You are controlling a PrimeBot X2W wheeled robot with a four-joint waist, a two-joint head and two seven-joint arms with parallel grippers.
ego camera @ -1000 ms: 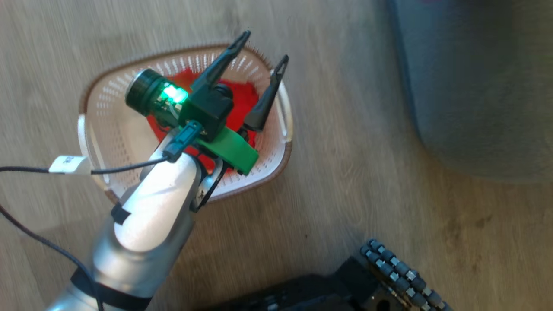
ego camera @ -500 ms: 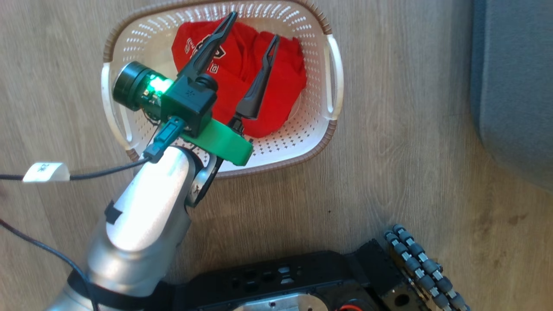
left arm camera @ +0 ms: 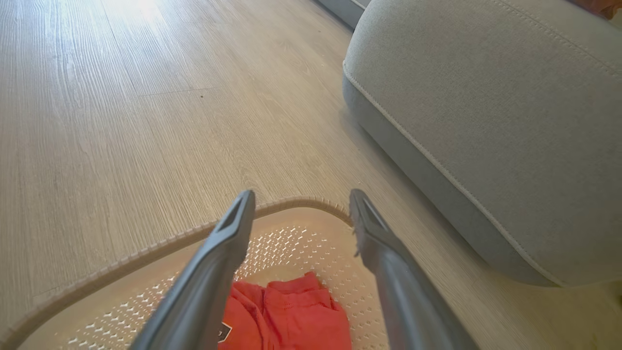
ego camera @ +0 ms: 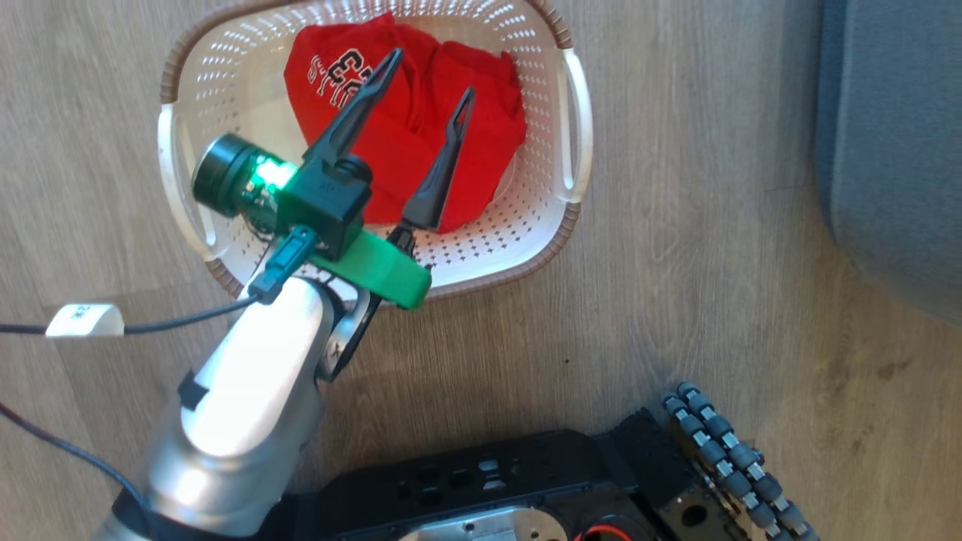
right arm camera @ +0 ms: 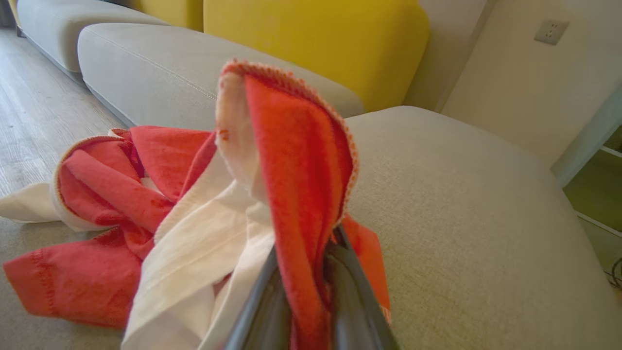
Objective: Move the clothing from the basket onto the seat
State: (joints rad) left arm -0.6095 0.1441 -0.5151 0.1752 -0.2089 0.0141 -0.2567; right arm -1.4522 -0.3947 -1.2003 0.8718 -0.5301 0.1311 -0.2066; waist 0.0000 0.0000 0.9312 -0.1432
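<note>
Holds left gripper (ego camera: 432,71) spread wide above a crumpled red shirt (ego camera: 481,150) with white lettering, lying in the perforated cream basket (ego camera: 541,210) on the wood floor (ego camera: 714,263). Pinches in right gripper (right arm camera: 311,291) a fold of red-and-white garment (right arm camera: 291,146), heaped on the grey stitched seat (right arm camera: 461,218).

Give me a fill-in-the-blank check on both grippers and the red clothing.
The long dark fingers of the left gripper stand ____ above the cream perforated plastic basket.
The red fabric garment in that basket bears ____ lettering.
The right gripper is shut on a red-and-white fabric garment lying on the ____ upholstered seat.
Missing words: open; white; grey.
</note>
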